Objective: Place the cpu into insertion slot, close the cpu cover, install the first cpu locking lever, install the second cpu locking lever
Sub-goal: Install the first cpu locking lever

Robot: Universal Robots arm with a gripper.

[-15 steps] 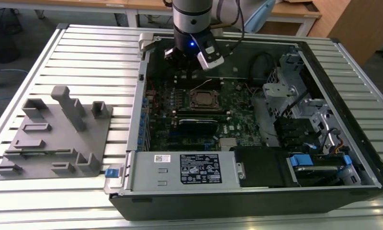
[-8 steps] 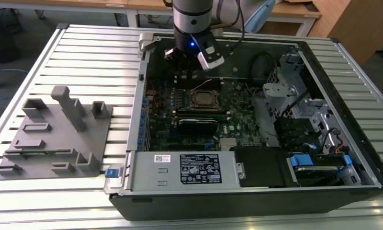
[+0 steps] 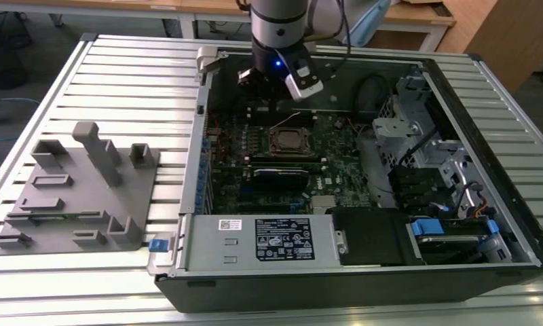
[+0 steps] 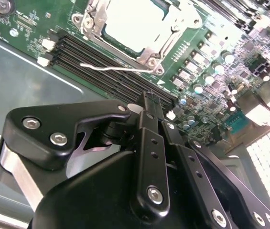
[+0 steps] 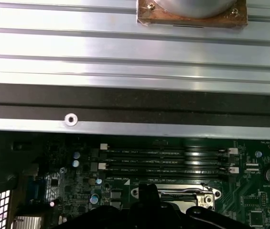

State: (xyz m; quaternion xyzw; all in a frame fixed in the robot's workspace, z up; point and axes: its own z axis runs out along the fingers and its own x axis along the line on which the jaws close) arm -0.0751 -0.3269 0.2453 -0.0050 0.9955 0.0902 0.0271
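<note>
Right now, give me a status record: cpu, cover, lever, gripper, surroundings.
cpu: in the slot, silver top up
cover: down, framing the cpu
lever: thin wire beside the slot, lying over the memory slots; cannot tell whether it is latched
gripper: above the board over the memory slots, apart from the cover
case: open, lying on the ribbed table
fixture: grey, on the table at the exterior view's left of the case
</note>
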